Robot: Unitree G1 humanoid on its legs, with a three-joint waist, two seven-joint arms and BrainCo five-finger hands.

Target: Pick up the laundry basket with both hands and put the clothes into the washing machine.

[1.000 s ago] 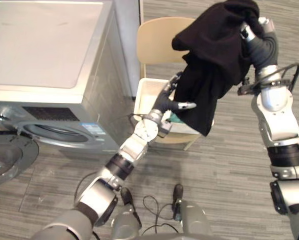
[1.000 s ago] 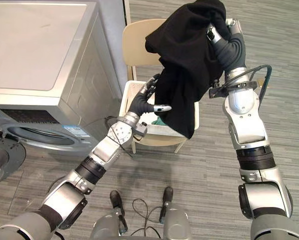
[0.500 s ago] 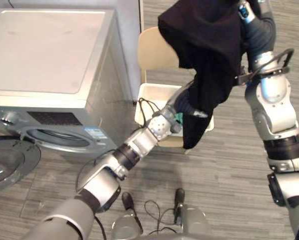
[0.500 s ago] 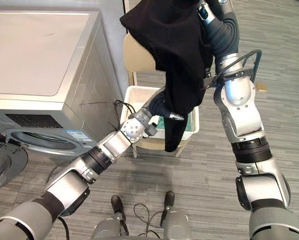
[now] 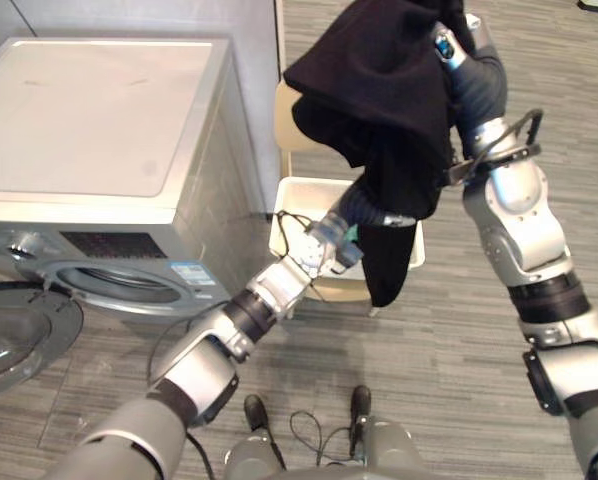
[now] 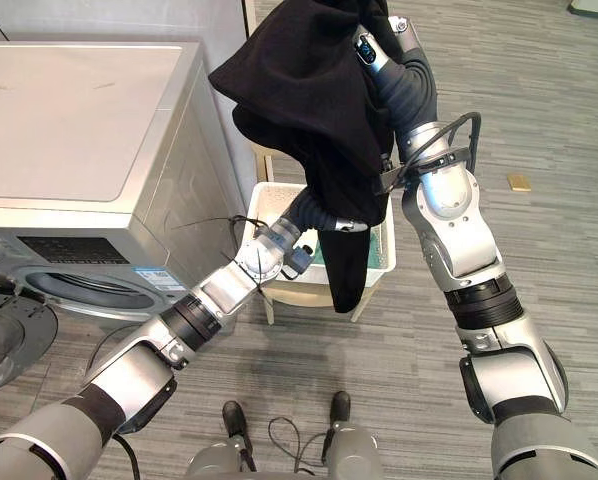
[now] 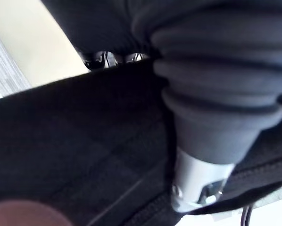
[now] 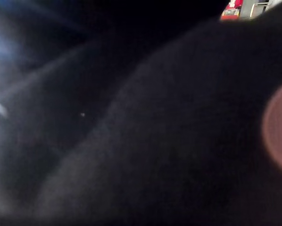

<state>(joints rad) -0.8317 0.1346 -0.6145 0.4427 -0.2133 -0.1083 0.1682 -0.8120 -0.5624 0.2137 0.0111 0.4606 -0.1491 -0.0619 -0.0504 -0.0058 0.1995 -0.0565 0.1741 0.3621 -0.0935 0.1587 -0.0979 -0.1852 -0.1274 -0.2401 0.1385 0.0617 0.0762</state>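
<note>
- High over the chair [image 5: 291, 125]: a black garment [image 5: 379, 90], bunched around the right hand [image 6: 367, 48]. Grip buried in the cloth, so no telling whether clamped or loose.
- Hangs down in one long fold. Lower hem past the near rim of the laundry basket [image 6: 266, 200] and level with the chair's front seat edge.
- Left hand [image 5: 374, 213] low over the basket, against the hanging fold on the machine's side and partly behind it. Hold on the cloth likewise not to be told.
- White basket on the chair seat, just beside the right wall of the washing machine [image 5: 99, 120], with a narrow gap between the two.
- A green cloth [image 6: 319, 246] inside the basket, under the left hand.
- Machine door [image 5: 19, 335] wide open at the near left, lying low. Drum mouth [image 5: 119, 278] uncovered and facing the near side, well apart from the garment.
- Open floor [image 5: 459, 380] to the right of the chair and in front of the machine.
- A small tan piece [image 6: 519, 182] on the floor at the far right, well apart from chair and basket.
- Grey wall panel [image 5: 249, 20] close behind the machine and next to the chair back.
</note>
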